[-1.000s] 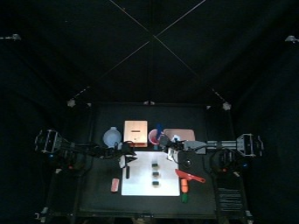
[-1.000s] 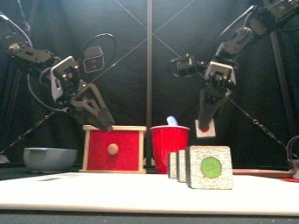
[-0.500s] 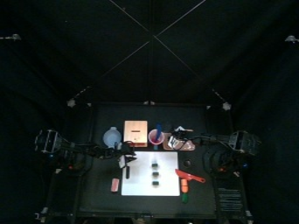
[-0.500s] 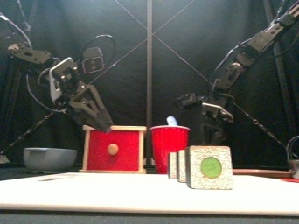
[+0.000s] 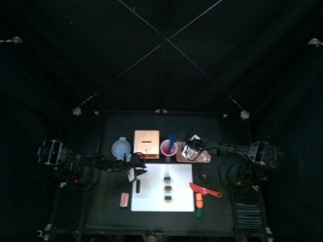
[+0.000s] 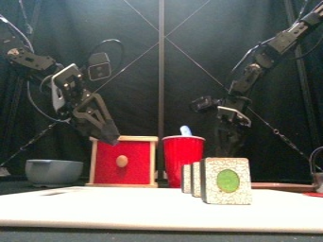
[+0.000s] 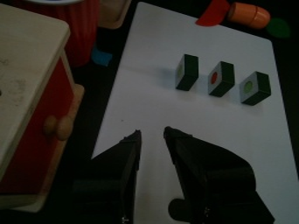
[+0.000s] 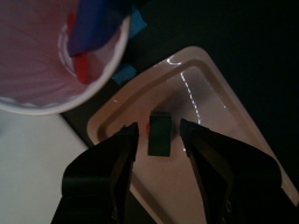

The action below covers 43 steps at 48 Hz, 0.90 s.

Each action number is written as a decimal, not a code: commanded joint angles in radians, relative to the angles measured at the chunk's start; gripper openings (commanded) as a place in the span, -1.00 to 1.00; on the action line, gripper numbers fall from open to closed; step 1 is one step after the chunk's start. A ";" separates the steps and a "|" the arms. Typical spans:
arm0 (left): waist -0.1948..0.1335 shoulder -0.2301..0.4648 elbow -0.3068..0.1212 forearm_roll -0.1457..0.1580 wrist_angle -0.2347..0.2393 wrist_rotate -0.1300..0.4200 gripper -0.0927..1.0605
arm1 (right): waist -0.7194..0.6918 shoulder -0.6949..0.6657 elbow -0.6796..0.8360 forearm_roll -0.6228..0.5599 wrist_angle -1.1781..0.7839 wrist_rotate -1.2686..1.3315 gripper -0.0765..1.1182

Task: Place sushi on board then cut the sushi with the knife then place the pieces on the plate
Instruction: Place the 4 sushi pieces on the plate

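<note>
three sushi pieces [image 7: 219,77]: upright, in a row on white cutting board [image 7: 140,105]
fourth sushi piece [image 8: 160,142]: between open jaws of right gripper [image 8: 159,128], on pink tray [image 8: 201,92], beside red cup [image 8: 47,61]
left gripper [image 7: 152,136]: jaws slightly apart, empty, over the board, wooden box [image 7: 30,87] alongside

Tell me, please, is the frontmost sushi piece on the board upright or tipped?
Upright: the sushi piece stands on edge on the white board, filling facing front.

no readable text, labels or numbers
</note>
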 commanded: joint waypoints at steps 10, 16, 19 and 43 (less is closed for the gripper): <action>0.003 -0.011 -0.011 0.000 -0.003 -0.002 0.38 | 0.285 -0.043 -0.100 -0.006 -0.011 -0.009 0.47; 0.003 -0.011 -0.011 0.000 -0.003 -0.002 0.38 | 0.391 0.000 -0.129 -0.018 -0.066 -0.003 0.47; 0.003 -0.011 -0.009 0.000 -0.003 -0.002 0.38 | 0.422 0.025 -0.141 -0.015 -0.089 -0.002 0.47; 0.003 -0.011 -0.005 0.000 0.000 0.000 0.38 | 0.448 0.153 -0.184 0.031 -0.106 -0.003 0.47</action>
